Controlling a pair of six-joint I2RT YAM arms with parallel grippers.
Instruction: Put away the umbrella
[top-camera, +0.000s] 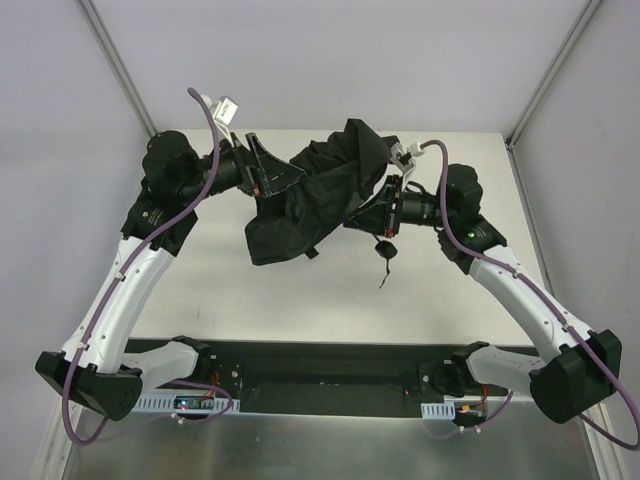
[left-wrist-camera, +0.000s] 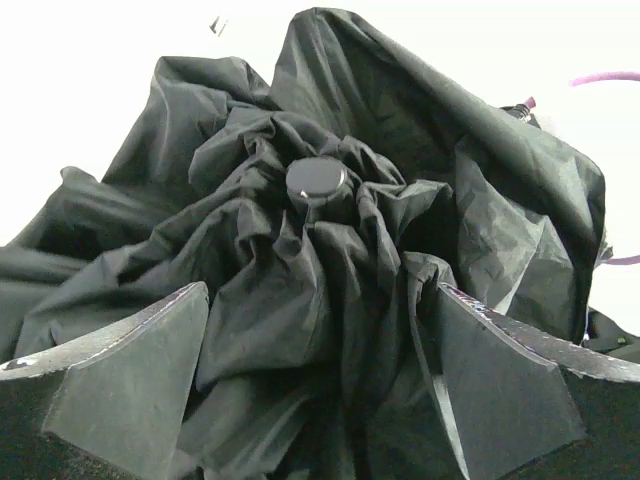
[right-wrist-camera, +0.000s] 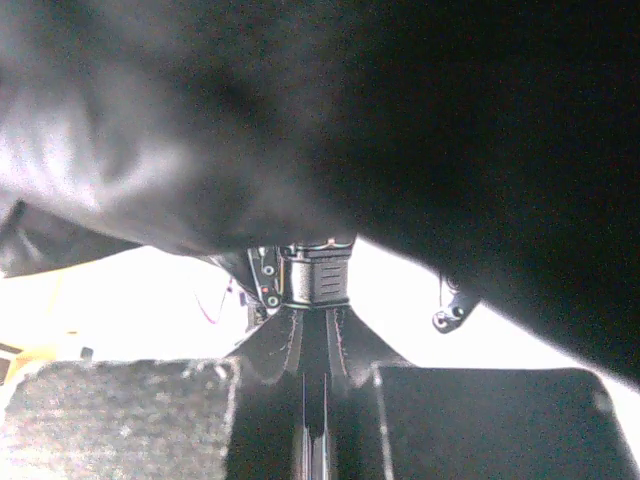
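The black umbrella (top-camera: 310, 195) hangs above the table between my two arms, its canopy loose and crumpled. My left gripper (top-camera: 268, 172) faces the canopy's top end. In the left wrist view its fingers (left-wrist-camera: 130, 370) stand wide apart, with bunched fabric between them and the round top cap (left-wrist-camera: 317, 180) just ahead. My right gripper (top-camera: 382, 212) holds the handle end. In the right wrist view its pads (right-wrist-camera: 120, 420) close on the dark handle and thin shaft (right-wrist-camera: 315, 430), with the ribbed runner (right-wrist-camera: 315, 275) ahead under the canopy. The cord loop (top-camera: 383, 262) dangles below.
The white table (top-camera: 330, 300) lies under the umbrella, with white walls and metal frame posts (top-camera: 120, 70) at the back corners. The black base rail (top-camera: 330, 375) with both arm bases runs along the near edge.
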